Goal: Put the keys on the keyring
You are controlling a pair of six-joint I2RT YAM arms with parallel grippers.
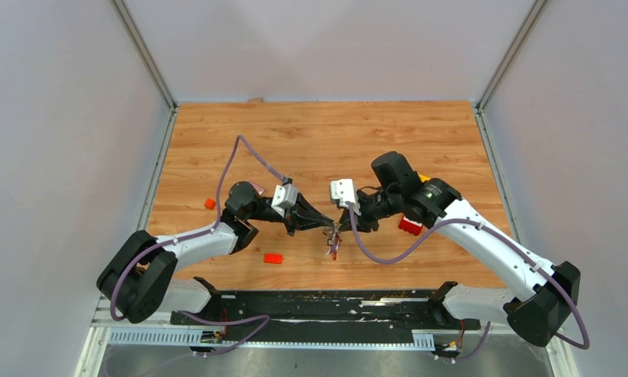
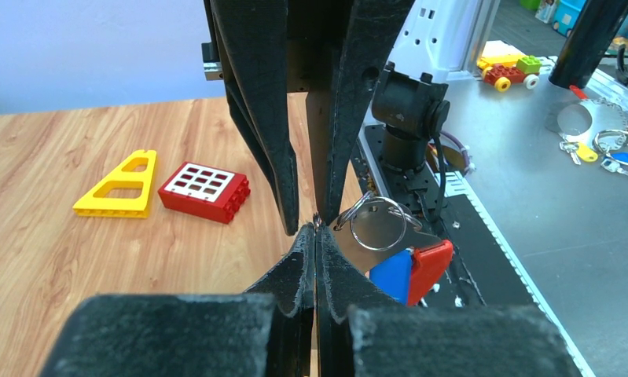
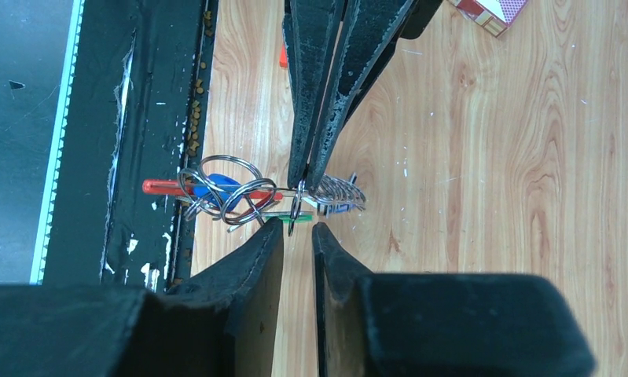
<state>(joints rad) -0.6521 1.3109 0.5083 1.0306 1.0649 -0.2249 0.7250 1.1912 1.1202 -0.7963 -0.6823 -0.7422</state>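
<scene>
The keyring (image 1: 334, 243) hangs between the two arms above the table's near middle. It is a bunch of steel rings (image 3: 224, 192) with a coiled strip (image 3: 338, 192). Keys with blue and red tags (image 2: 411, 271) hang from a ring (image 2: 379, 224), and a green tag (image 3: 283, 217) shows beside them. My left gripper (image 2: 316, 228) is shut, pinching a ring wire at its tips (image 3: 304, 182). My right gripper (image 3: 299, 229) faces it with a narrow gap between its fingers. A small ring (image 3: 294, 214) stands just in front of that gap, ungripped.
A red brick with a white grid (image 2: 204, 191) and a yellow triangular piece (image 2: 122, 184) lie on the wood near the right arm. A small red block (image 1: 273, 258) and an orange block (image 1: 209, 203) lie near the left arm. A black rail (image 1: 326, 306) runs along the near edge.
</scene>
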